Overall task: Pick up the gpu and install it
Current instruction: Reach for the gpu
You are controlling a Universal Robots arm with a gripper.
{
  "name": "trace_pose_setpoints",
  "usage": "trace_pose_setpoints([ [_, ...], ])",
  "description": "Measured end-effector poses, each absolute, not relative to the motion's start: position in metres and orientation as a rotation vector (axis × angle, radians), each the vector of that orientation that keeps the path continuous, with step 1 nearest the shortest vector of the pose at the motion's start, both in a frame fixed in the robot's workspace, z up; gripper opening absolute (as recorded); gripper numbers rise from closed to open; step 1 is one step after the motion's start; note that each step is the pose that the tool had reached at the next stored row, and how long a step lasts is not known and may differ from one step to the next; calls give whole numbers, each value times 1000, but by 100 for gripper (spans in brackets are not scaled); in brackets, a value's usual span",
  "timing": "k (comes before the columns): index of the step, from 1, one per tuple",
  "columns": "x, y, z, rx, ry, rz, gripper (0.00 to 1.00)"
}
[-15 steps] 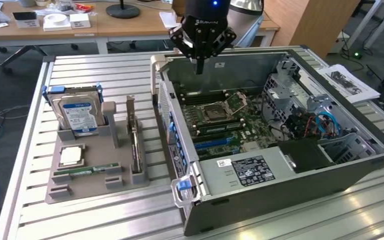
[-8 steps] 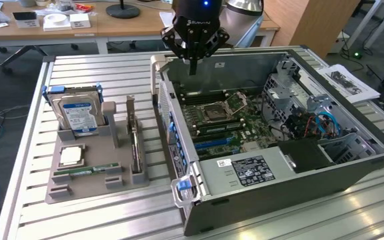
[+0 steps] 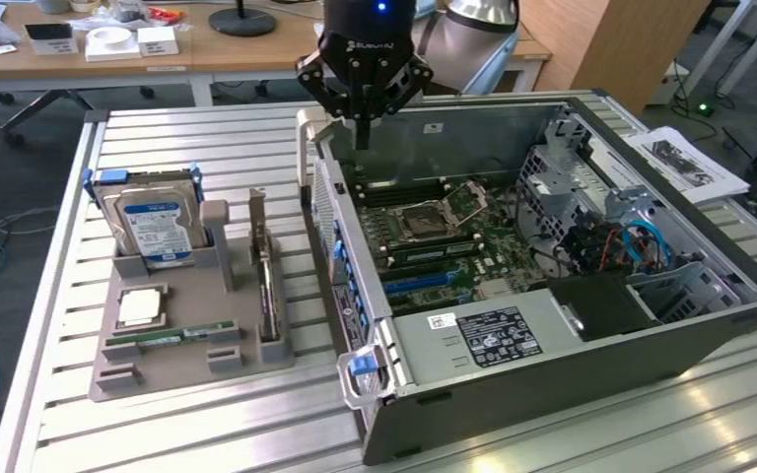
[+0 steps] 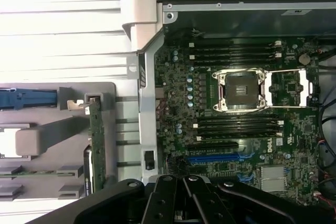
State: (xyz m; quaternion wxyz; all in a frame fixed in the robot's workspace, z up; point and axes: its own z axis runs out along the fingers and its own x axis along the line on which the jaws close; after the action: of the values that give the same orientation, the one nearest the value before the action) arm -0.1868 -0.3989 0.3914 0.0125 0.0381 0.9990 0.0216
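the pincer [image 3: 363, 136], closed together and empty, hangs over the 11 o'clock corner of the open computer case [image 3: 550, 384], the gpu [image 3: 263, 266] standing on edge in the grey tray [image 3: 169, 370] at 9 o'clock of it in the exterior view, beside the hard drive [image 3: 153, 225].

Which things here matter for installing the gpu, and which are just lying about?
For the job: gpu, upright in the grey holder; open computer case; gripper above the case, fingers shut.
Lying about: hard drive; processor chip; memory stick; papers beside the case.
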Motion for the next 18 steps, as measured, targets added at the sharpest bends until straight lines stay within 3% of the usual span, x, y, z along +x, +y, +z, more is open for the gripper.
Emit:
trace_pose_setpoints([
  [18, -241, -397, 390, 137, 3113, 65, 11],
])
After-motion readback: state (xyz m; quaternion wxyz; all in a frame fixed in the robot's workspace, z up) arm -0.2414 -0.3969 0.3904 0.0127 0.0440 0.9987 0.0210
